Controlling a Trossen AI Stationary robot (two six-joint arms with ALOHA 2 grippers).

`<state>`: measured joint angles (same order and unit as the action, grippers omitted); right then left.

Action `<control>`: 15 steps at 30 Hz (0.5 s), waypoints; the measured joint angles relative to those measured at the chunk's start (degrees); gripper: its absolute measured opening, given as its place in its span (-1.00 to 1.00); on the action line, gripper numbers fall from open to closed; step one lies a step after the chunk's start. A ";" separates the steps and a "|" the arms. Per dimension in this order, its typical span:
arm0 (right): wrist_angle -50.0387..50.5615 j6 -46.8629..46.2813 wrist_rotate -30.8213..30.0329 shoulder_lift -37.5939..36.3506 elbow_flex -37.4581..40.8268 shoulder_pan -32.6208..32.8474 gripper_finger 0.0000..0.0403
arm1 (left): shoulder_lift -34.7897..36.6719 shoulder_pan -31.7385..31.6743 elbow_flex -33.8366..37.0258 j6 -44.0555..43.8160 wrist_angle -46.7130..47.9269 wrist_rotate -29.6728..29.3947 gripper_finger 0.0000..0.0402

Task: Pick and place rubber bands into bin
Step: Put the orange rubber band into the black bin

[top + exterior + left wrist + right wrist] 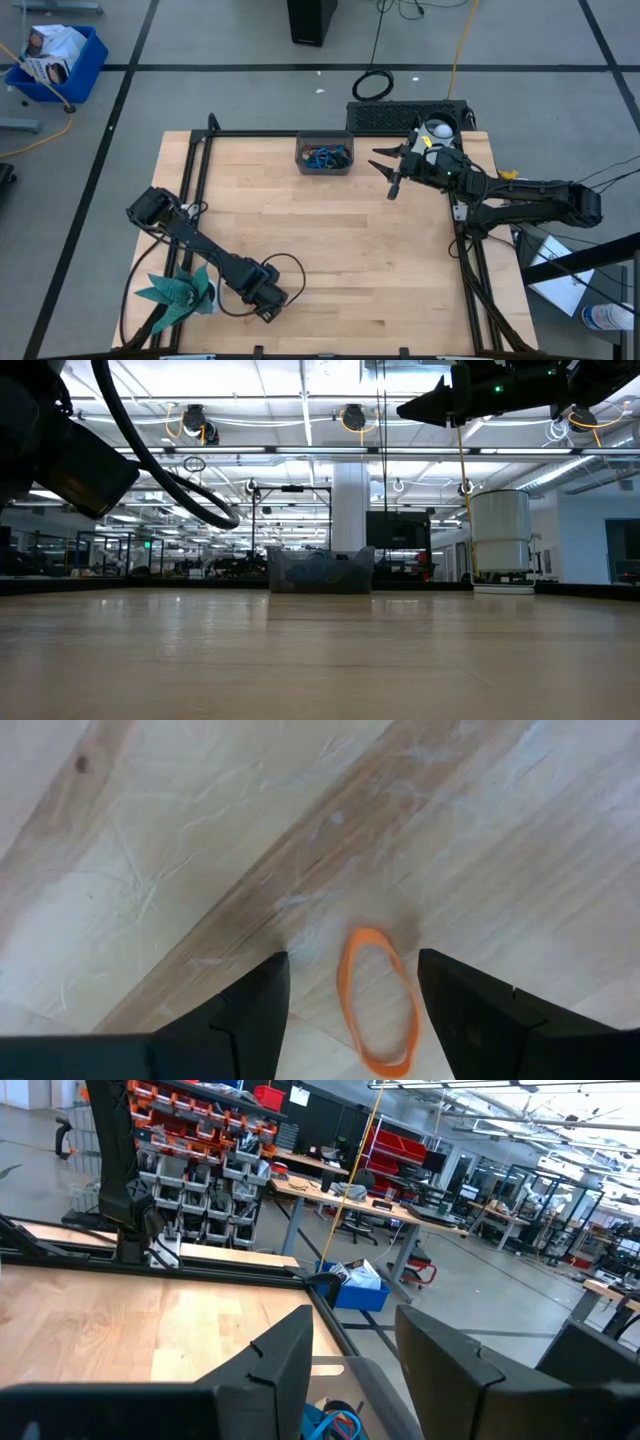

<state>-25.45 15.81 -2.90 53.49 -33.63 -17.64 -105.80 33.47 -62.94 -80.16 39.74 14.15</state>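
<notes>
An orange rubber band (378,1002) lies flat on the wooden table (330,250), near its near edge. My left gripper (352,965) is open just above it, one finger on each side, not touching; the high view shows the gripper (271,300), which hides most of the band. The dark grey bin (324,155) stands at the table's far edge with blue, orange and other bands (326,156) inside; it also shows in the low view (320,572). My right gripper (384,172) is open and empty, raised above the table just right of the bin, and shows high in the low view (425,407).
A teal folded object (180,290) sits at the near left by the left arm's base. A white cylinder (437,130) stands on the table at the far right corner, and a black flat block (405,115) beyond the far edge. A blue crate (55,58) and a coiled cable (373,85) lie on the floor.
</notes>
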 joint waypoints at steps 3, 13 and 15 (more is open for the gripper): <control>0.02 0.00 0.00 0.00 0.00 0.01 -0.30 | 0.00 0.02 0.00 -0.13 -0.02 0.19 0.13; 0.02 0.08 0.00 0.00 0.00 0.01 -0.30 | -0.09 -0.02 0.00 -0.13 -0.23 0.61 -0.24; 0.02 0.32 0.00 0.00 0.00 0.01 -0.30 | -0.11 -0.02 0.00 0.12 -0.49 0.66 -0.40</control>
<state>-25.43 16.13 -2.90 53.49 -33.63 -17.63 -105.91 33.45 -62.94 -80.04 39.25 14.81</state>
